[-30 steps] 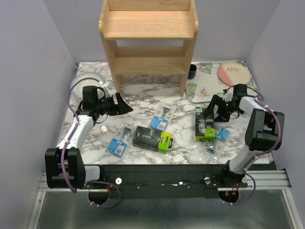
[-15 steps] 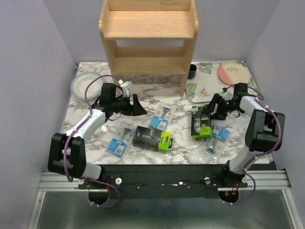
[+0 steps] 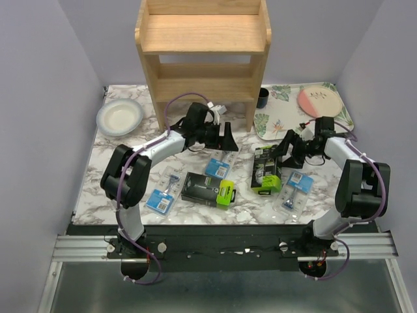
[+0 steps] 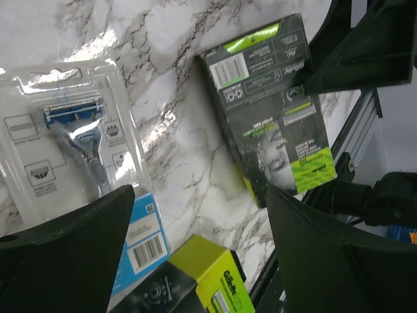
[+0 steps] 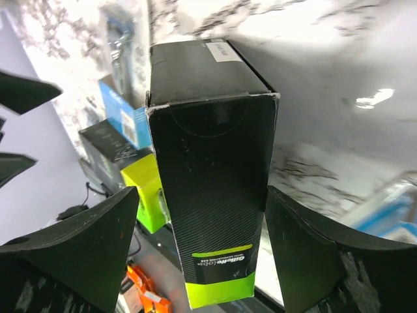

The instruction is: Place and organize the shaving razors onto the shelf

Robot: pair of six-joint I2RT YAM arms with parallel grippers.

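Note:
The wooden shelf [image 3: 202, 59] stands at the back and both tiers look bare. My left gripper [image 3: 228, 135] is open and empty, hovering over a blister pack [image 3: 221, 160] in front of the shelf; that pack [image 4: 71, 143] shows in the left wrist view. My right gripper [image 3: 277, 151] is open, with its fingers on either side of a black box with a lime-green end [image 3: 266, 171], and a gap shows on only one side of the box [image 5: 208, 163]. A second black box [image 3: 208, 189] lies mid-table. Two more blister packs lie at the left [image 3: 166, 190] and at the right [image 3: 294, 189].
A floral tray [image 3: 270, 124] at the back right carries a pink plate [image 3: 319, 101]. A dark cup [image 3: 262, 98] stands beside the shelf's right leg. A white bowl [image 3: 119, 117] sits at the back left.
My left arm has swung right from near the bowl to in front of the shelf. My right gripper and the black box between its fingers have shifted left.

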